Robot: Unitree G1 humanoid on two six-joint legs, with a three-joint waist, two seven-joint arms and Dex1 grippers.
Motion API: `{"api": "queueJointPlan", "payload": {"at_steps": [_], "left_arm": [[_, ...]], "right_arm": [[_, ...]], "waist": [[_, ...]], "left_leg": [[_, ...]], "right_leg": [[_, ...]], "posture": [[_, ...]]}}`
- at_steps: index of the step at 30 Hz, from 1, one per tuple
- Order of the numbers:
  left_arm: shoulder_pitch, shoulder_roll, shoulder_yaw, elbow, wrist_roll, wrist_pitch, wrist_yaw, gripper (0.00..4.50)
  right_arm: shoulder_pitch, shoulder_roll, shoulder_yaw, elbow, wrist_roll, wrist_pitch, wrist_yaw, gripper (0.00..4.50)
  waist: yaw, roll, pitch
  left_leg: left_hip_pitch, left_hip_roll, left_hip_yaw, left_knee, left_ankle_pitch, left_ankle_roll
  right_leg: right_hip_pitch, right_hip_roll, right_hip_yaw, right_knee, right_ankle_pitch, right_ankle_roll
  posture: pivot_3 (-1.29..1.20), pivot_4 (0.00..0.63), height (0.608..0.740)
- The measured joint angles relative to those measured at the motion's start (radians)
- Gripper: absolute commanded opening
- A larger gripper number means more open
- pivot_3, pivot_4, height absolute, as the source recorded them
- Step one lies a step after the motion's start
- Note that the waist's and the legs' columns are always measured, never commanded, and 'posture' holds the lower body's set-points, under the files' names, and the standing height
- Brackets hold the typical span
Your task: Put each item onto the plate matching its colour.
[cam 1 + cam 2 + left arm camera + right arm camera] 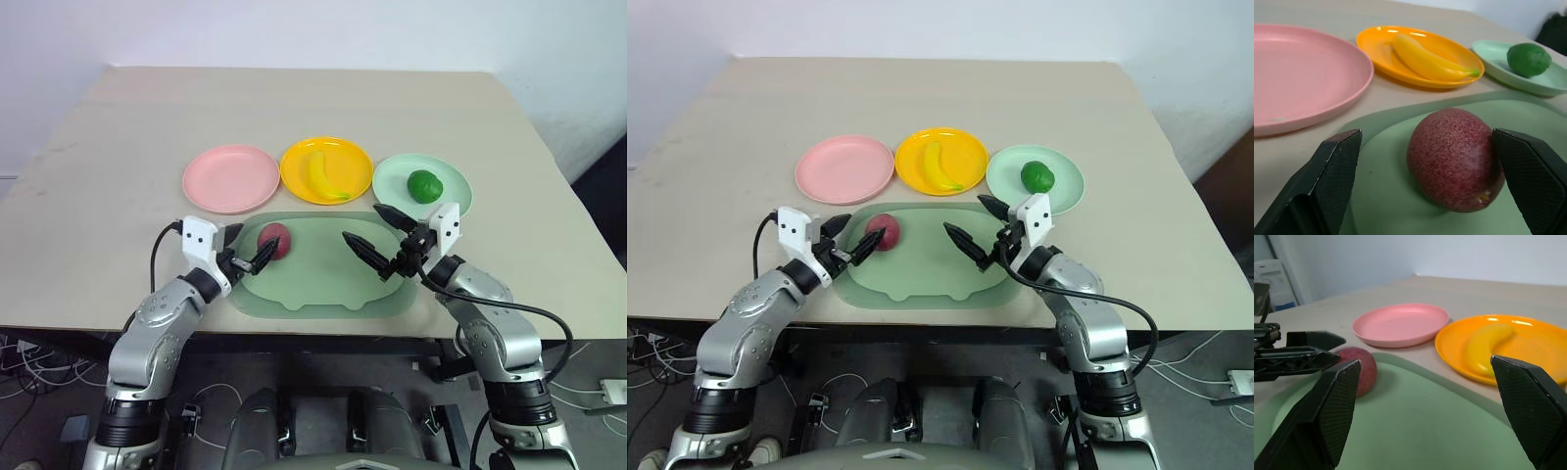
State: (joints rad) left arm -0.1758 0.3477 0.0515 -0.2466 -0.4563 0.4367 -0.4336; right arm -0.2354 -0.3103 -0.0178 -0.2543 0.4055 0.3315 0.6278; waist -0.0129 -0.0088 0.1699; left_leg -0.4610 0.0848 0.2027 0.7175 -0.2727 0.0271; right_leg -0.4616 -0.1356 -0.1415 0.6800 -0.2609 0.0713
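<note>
1. Nearest the robot, both pincers sit low over the pale green tray mat at the front of the bench. The left pincer is spread wide and grips nothing; in the left wrist view its two black fingers stand on either side of the red-purple fruit, one of them very close to it, but they have not shut on it.
2. The right pincer is also fully spread and empty, hanging over the right part of the mat, apart from every item.
3. The red-purple fruit rests on the mat's left part, so this item is not yet on its plate. I judge it the one piece left to place.
4. Farther back, three plates stand in a row. The pink plate, on the left, is bare and looks to be the fruit's destination.
5. The yellow-orange plate in the middle already carries the banana.
6. The mint green plate on the right already carries the green fruit.
7. By my reckoning two of three items are sorted; grasping and moving the fruit remains.
</note>
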Motion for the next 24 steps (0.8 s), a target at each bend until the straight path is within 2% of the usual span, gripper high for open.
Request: {"api": "queueJointPlan", "payload": {"at_steps": [15,16,19,24], "left_arm": [[-0.095,-0.015,-0.069,0.142,0.077,-0.053,-0.088,4.5],[-0.095,-0.015,-0.074,0.144,0.079,-0.053,-0.089,4.1],[-0.095,-0.016,-0.076,0.145,0.084,-0.049,-0.093,3.32],[-0.102,-0.015,-0.076,0.144,0.087,-0.031,-0.095,3.25]], "right_arm": [[0.013,-0.013,-0.016,-0.014,0.002,0.008,-0.063,4.49],[0.012,-0.013,-0.019,-0.014,0.003,0.011,-0.066,4.5],[0.006,-0.016,-0.029,-0.014,0.004,0.015,-0.073,4.5],[-0.003,-0.016,-0.031,-0.014,0.004,0.029,-0.08,4.5]], "waist": [[-0.001,0.0,0.0],[-0.001,0.0,0.0],[-0.001,0.0,0.0],[0.0,0.0,0.0]], "left_leg": [[0.0,0.0,0.0,0.0,0.0,0.0],[0.0,0.0,0.0,0.0,0.0,0.0],[0.0,0.0,0.0,0.0,0.0,0.0],[0.0,0.0,0.0,0.001,0.0,0.0]], "right_leg": [[0.0,0.0,0.0,0.0,0.0,0.0],[0.0,0.0,0.0,0.0,0.0,0.0],[0.0,0.0,0.0,0.0,0.0,0.0],[0.001,0.0,0.0,0.0,0.0,0.0]], "posture": [[0.0,0.15,0.695],[0.0,0.15,0.695],[0.0,0.15,0.695],[0.0,0.15,0.695]]}}
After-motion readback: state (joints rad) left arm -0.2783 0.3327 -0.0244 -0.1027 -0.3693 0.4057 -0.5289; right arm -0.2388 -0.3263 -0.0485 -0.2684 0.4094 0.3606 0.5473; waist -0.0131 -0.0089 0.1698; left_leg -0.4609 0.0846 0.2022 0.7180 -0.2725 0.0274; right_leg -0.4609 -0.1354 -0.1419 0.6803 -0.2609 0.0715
